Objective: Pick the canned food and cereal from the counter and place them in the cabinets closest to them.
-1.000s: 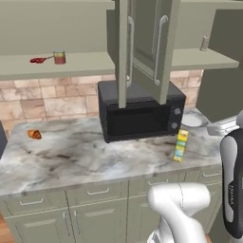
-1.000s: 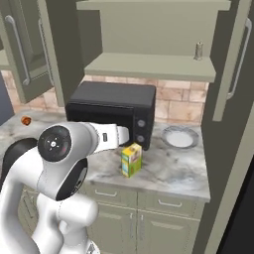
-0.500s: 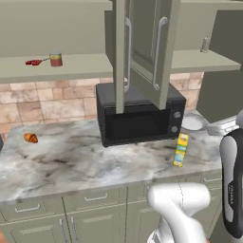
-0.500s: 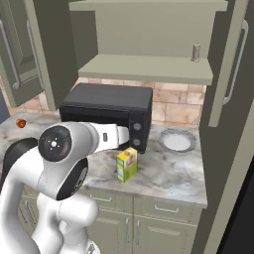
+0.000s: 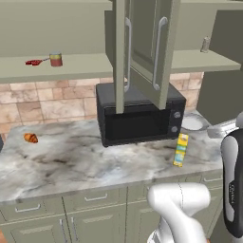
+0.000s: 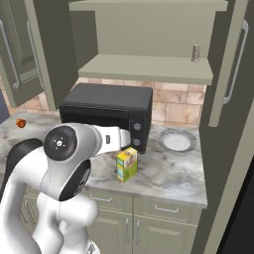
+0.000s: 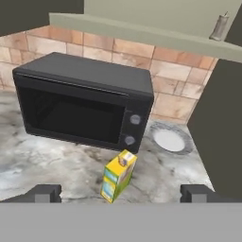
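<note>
Hand view: the cereal (image 7: 118, 175) is catalogued as a slim yellow box standing upright on the marbled counter (image 7: 56, 163), just in front of the black microwave (image 7: 85, 99) at its control-knob corner, with a pale round plate (image 7: 169, 140) lying at about two o'clock from the box. The gripper (image 7: 121, 193) is recorded with its jaws fully apart and nothing between them, the two dark fingertips (image 7: 43, 193) showing low at either side of the box, which sits roughly centred between them but farther off. The long axis of the cereal is vertical, the folded top pointing up; one narrow edge is turned toward the camera, so the broad printed faces run off to about one o'clock. In the left base view the cereal (image 5: 180, 149) is seen at about four o'clock from the microwave (image 5: 140, 116), and the canned food (image 5: 56, 59) is noted already on the open cabinet shelf (image 5: 28, 71) at upper left, beside a small flat red thing (image 5: 33, 61); the cereal step is therefore judged to be the one in hand. For a sound grasp, the wrist would best be turned so that the pads are brought squarely onto the two broad faces, the jaws lowered to mid-height of the box, and closure made only once the box is well between the fingers, a tall box being easily toppled by a glancing touch. The shelf above the microwave, where a small grey bottle (image 6: 196, 52) stands, is judged the nearest cabinet.
</note>
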Controlling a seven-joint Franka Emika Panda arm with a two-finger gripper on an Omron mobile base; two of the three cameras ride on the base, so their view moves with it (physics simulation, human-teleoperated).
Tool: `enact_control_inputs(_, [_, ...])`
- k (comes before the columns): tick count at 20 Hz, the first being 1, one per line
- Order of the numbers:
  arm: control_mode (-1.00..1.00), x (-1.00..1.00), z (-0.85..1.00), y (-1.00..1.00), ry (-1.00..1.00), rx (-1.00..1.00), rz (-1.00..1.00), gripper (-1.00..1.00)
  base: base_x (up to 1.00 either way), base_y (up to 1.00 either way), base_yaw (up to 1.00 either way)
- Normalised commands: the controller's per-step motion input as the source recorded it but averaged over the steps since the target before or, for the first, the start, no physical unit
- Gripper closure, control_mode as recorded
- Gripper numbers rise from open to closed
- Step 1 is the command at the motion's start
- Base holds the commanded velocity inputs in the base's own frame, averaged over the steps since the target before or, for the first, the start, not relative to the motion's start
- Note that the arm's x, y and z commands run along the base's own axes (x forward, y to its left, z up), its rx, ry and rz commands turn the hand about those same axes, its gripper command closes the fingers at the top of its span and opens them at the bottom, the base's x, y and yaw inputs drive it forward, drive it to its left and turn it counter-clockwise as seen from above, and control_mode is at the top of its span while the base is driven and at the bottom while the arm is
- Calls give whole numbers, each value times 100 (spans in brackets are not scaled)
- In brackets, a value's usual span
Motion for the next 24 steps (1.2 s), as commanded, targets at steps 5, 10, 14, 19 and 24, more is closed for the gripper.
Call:
enact_control_inputs(5, [-100, 14, -31, 0, 3, 4, -1, -100, 0, 0, 0])
enact_control_inputs(10, [-100, 30, -30, 9, 3, 3, -4, -100, 0, 0, 0])
enact_control_inputs(14, [-100, 32, -22, 18, 1, 0, -6, -100, 0, 0, 0])
enact_control_inputs(19, [-100, 19, -20, 7, 0, 0, -8, -100, 0, 0, 0])
enact_control_inputs(24, [-100, 6, -10, 0, 0, 2, -5, -100, 0, 0, 0])
